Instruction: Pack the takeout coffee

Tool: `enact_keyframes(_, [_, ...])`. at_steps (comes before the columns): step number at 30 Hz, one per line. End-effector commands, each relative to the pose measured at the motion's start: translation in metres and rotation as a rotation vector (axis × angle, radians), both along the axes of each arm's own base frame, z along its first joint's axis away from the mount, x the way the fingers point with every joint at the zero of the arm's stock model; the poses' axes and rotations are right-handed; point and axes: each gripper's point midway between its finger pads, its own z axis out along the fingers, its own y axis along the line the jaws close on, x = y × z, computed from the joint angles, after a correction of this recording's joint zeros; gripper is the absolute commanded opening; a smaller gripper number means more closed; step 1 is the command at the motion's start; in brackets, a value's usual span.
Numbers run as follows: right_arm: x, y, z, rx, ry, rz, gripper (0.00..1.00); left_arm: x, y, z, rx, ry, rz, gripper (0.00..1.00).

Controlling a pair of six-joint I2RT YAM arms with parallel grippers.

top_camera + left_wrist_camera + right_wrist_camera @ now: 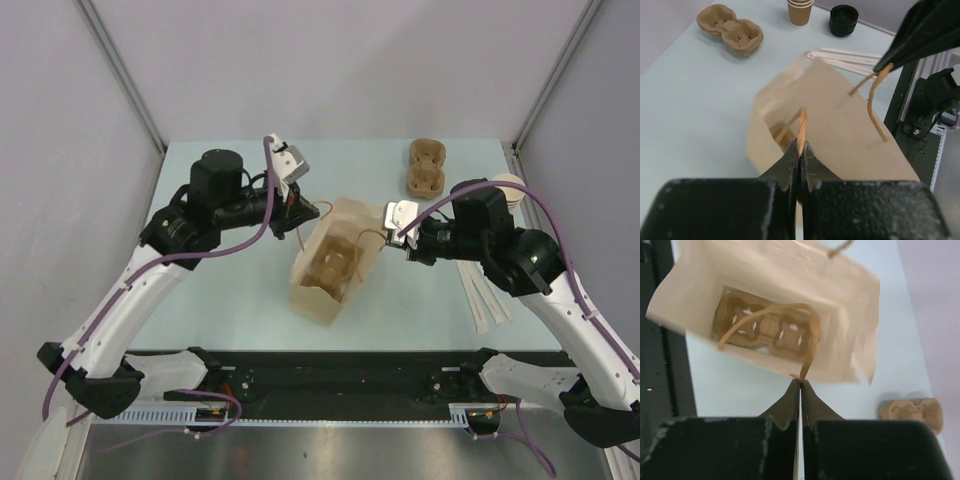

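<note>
Holding the mouth open: left jaws are pinched shut on one twisted paper handle (801,125) of the tan paper bag (335,262), and right jaws are pinched shut on the opposite handle (810,340). The bag stands on the pale bench (230,290), spread between them. A moulded brown pulp cup carrier (765,326) sits in the bag's bottom, wells up, its long axis along the bag's long side. The task item, a small brown kraft-paper cup (800,12), is not in the bag. It stands at the far right of the bench beside a stack of black lids (843,20). In the top view only its pale rim (508,180) shows, just behind the right arm. From the right jaws it lies outboard and further back. From the left jaws it is across the whole bag, well apart, so the right arm is clearly nearer. The cup is upright, long axis vertical, mouth up, narrow base on the bench. Its rim looks ridged, possibly several nested; can't tell how many. My read: the next move needs the right arm to drop its handle, swing back and take the cup side-on. Risk is the mouth sagging with only one handle held.
</note>
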Motion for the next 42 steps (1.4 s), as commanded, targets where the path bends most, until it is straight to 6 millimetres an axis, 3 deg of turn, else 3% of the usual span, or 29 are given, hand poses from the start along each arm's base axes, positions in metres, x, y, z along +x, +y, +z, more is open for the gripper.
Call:
enact_keyframes(1, [0.024, -0.003, 0.018, 0.012, -0.139, -0.013, 0.00, -0.001, 0.009, 0.006, -0.054, 0.023, 0.067, 0.00])
enact_keyframes(11, [0.056, -0.005, 0.004, -0.043, -0.176, -0.002, 0.00, 0.035, 0.028, -0.039, -0.028, 0.169, 0.266, 0.00])
enact_keyframes(15, [0.061, -0.005, 0.003, -0.042, -0.174, -0.001, 0.00, 0.040, 0.030, -0.035, -0.049, 0.170, 0.282, 0.01])
enact_keyframes(20, [0.061, -0.009, 0.027, 0.030, -0.236, 0.011, 0.00, 0.041, 0.028, -0.007, -0.094, 0.156, 0.258, 0.00])
enact_keyframes(26, [0.051, -0.023, 0.025, -0.007, -0.247, 0.061, 0.00, 0.016, 0.029, 0.007, -0.112, 0.121, 0.164, 0.00])
enact_keyframes(29, [0.047, -0.027, 0.026, -0.023, -0.273, 0.072, 0.00, -0.001, 0.031, 0.006, -0.117, 0.068, 0.094, 0.00])
enact_keyframes(30, [0.045, -0.027, 0.027, -0.024, -0.285, 0.078, 0.00, -0.009, 0.029, -0.008, -0.097, 0.061, 0.037, 0.00])
enact_keyframes(32, [0.038, -0.027, 0.027, -0.037, -0.312, 0.112, 0.00, -0.024, 0.034, -0.006, -0.114, -0.014, -0.002, 0.00])
enact_keyframes(33, [0.029, -0.025, 0.028, -0.043, -0.331, 0.145, 0.00, -0.028, 0.037, -0.026, -0.084, -0.022, -0.024, 0.00])
enact_keyframes(35, [0.014, -0.024, 0.019, -0.081, -0.334, 0.201, 0.00, -0.045, 0.041, -0.031, -0.089, -0.067, -0.075, 0.00])
enact_keyframes(37, [-0.010, -0.024, 0.004, -0.119, -0.311, 0.268, 0.00, -0.058, 0.042, -0.052, -0.062, -0.047, -0.129, 0.00])
enact_keyframes(42, [-0.065, -0.019, -0.019, -0.132, -0.236, 0.395, 0.00, -0.093, 0.049, -0.077, -0.023, -0.068, -0.254, 0.00])
